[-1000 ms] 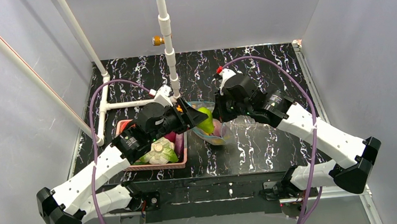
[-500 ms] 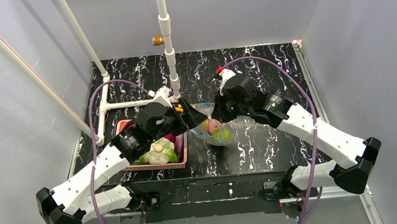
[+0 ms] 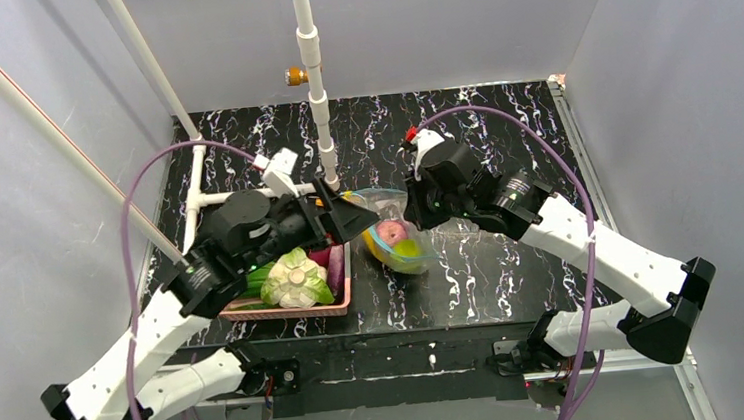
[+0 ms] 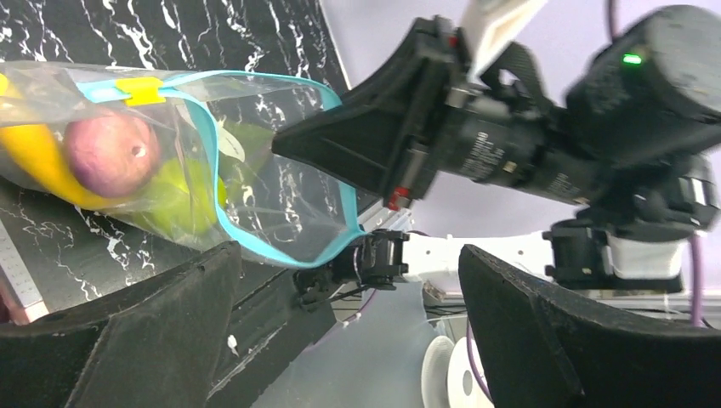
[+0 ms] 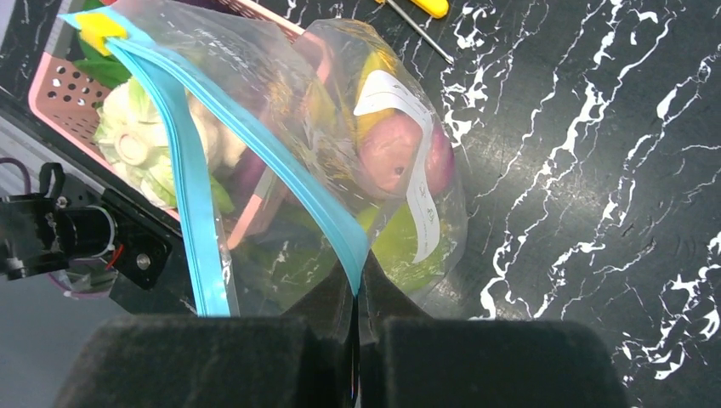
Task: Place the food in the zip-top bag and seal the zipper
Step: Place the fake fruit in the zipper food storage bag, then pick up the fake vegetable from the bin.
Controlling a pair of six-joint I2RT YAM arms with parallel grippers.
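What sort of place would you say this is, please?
Probably a robotics lab test cell: plain grey walls, a white pipe frame standing on a black marbled tabletop, and toy food in a pink basket.

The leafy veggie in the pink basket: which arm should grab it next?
Probably left. The left fingers are open and empty, near the basket holding the leafy veggie. The right fingers are shut on the bag at its blue zipper, holding it open.
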